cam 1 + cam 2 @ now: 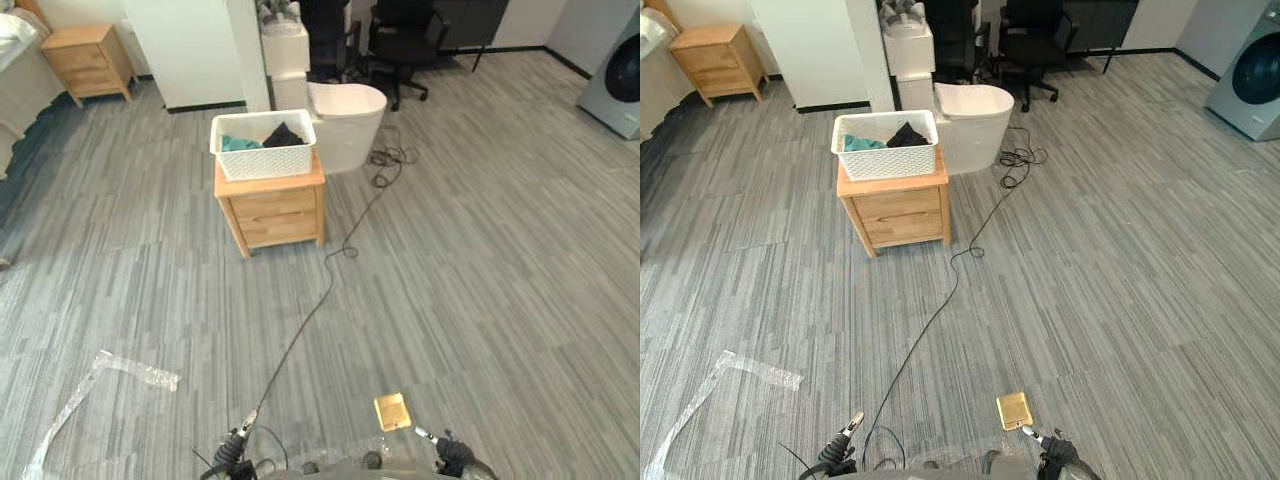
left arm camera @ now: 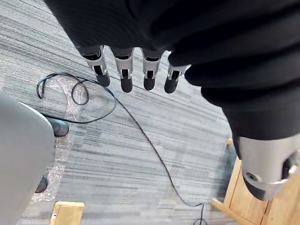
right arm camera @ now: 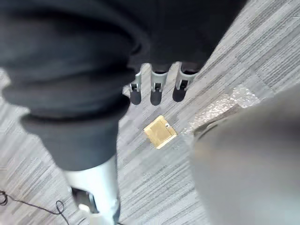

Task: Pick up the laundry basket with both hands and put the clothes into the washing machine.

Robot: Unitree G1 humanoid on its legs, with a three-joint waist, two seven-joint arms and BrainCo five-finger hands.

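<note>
Basket (image 1: 263,146) looks light and rigid, clothes (image 1: 283,135) soft; best taken by opposite rims. Left hand (image 2: 125,75) and right hand (image 3: 156,91) hang slack, empty.

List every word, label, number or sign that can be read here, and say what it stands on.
No text can be read in any view.
Basket: plain white lattice, no label.
Washing machine: any print is too small to read.
Yellow block on the floor: no readable mark.
Cabinet: bare wood, no print.
</note>
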